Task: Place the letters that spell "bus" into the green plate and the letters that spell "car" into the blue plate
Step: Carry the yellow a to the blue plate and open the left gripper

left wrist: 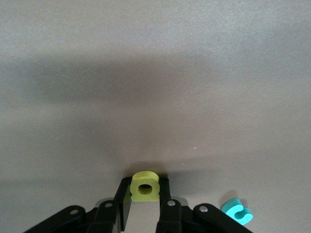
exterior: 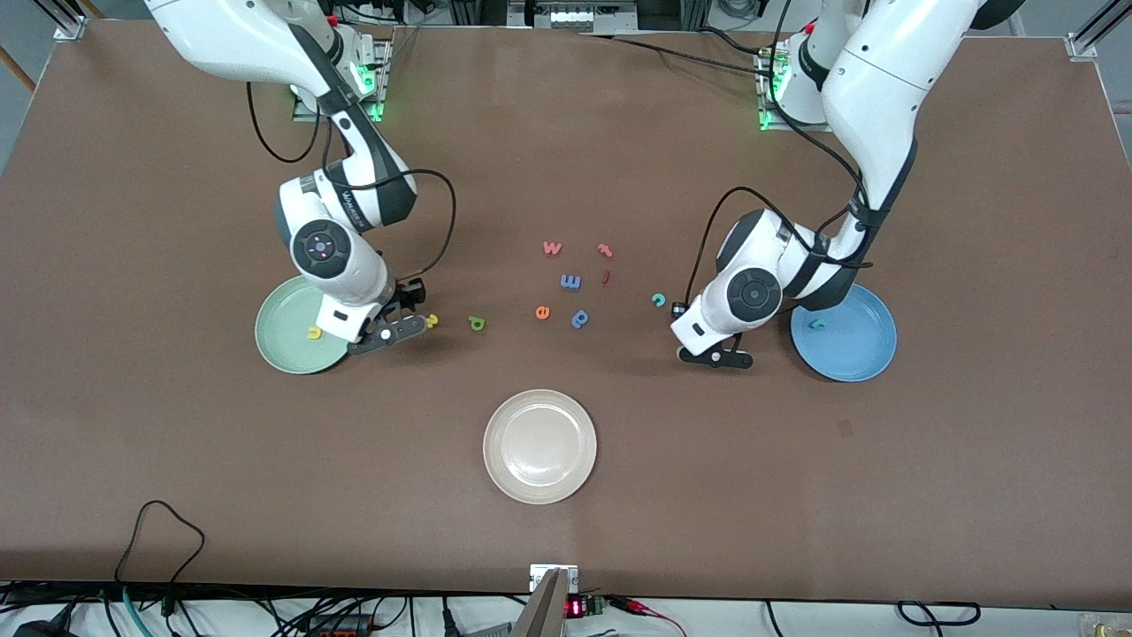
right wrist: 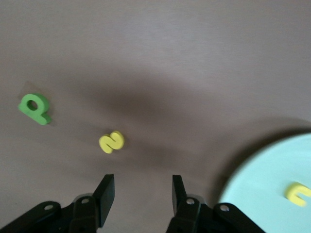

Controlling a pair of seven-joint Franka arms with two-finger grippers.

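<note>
left gripper (left wrist: 145, 206) pinches squarish yellow a (left wrist: 145, 186) low over table near blue plate (exterior: 862, 354); teal c (left wrist: 237, 211) beside it | right gripper (right wrist: 143, 194) spread, empty, by green plate (right wrist: 272, 179); yellow s (right wrist: 112, 141) just ahead | foam likely light, squashy; grip flat sides gently

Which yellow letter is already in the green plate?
The yellow u, lying inside the green plate. The yellow s lies on the table beside the plate, and the left gripper pinches the yellow a.
</note>
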